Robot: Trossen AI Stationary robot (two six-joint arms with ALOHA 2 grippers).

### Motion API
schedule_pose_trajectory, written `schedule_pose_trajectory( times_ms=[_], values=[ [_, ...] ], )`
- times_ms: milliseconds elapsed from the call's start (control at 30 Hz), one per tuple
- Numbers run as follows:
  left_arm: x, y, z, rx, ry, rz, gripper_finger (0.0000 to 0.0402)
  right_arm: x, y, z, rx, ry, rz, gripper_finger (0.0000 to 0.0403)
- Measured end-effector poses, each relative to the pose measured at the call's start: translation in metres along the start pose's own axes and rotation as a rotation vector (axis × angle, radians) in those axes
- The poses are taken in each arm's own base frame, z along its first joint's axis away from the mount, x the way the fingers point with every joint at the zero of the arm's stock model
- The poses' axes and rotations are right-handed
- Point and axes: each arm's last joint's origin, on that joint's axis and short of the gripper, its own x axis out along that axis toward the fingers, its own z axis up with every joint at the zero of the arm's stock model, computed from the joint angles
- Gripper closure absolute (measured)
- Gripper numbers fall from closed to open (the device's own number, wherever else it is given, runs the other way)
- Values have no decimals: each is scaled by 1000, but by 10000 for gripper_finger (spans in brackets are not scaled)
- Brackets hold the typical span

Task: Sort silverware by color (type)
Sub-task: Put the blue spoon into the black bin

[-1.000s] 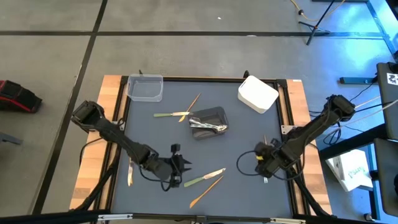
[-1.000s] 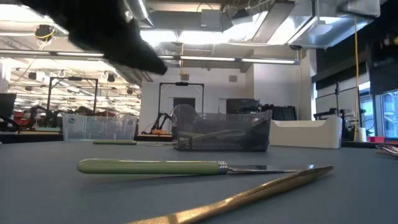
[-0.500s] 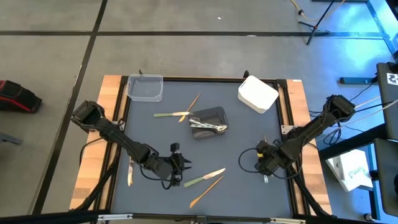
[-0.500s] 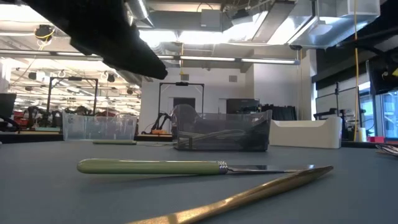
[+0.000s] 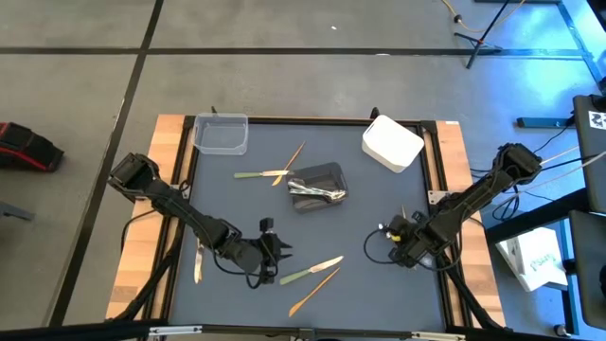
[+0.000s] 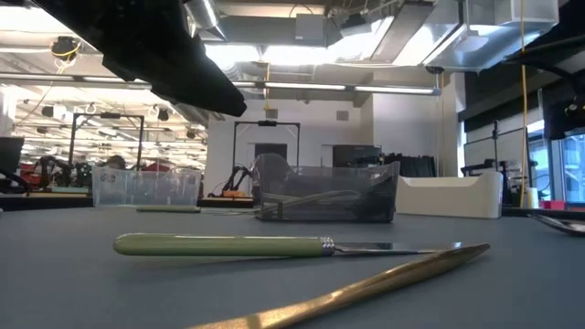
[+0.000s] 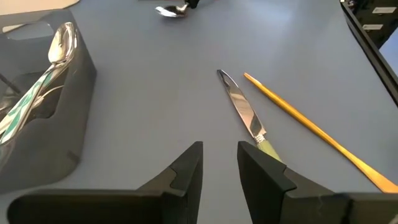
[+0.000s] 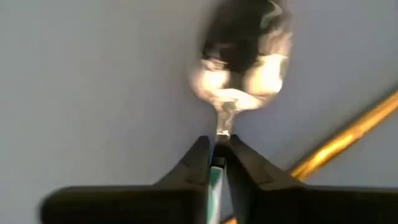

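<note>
My right gripper is near the table's right side, shut on a spoon with a shiny bowl and a pale green handle. A tan utensil lies beside it. My left gripper is open, low over the near middle of the table. Just ahead of it lie a green-handled knife and a tan utensil, both flat on the table. Another green utensil and a tan one lie farther back. Silver pieces sit in the dark tub. My right gripper pinches the spoon between its two fingers at the top of the green handle, just behind the silver neck. The fingers lie along the handle and the bowl sticks out ahead of them. Whether the spoon is clear of the table I cannot tell.
A clear tub stands at the far left corner and a white tub at the far right. One utensil lies on the table just inside the left border. The dark tub's wall is close to my left gripper.
My right gripper has come down a little and closed on the spoon; the piece that stuck out on its near side no longer shows in the high view. The utensils on the table have stayed where they were.
</note>
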Motion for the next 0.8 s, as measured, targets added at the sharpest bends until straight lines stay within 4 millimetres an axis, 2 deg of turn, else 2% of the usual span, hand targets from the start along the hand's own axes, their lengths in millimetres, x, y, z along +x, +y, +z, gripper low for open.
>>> schedule_pose_trajectory(
  times_ms=[67, 167, 267, 533, 800],
  values=[
    [0, 0, 1, 12, -6, -1, 307, 0, 1, 1, -46, -22, 1, 394],
    [1, 1, 2, 19, -14, 2, 307, -4, 5, 4, -73, -69, 4, 384],
    [1, 1, 2, 20, -14, 4, 307, -12, 13, 10, -104, -135, 28, 386],
    [1, 1, 2, 20, -16, 1, 307, -30, 29, 20, -182, -181, 81, 399],
    [1, 1, 2, 21, -16, 1, 307, -40, 36, 48, -233, -312, 91, 401]
  ],
)
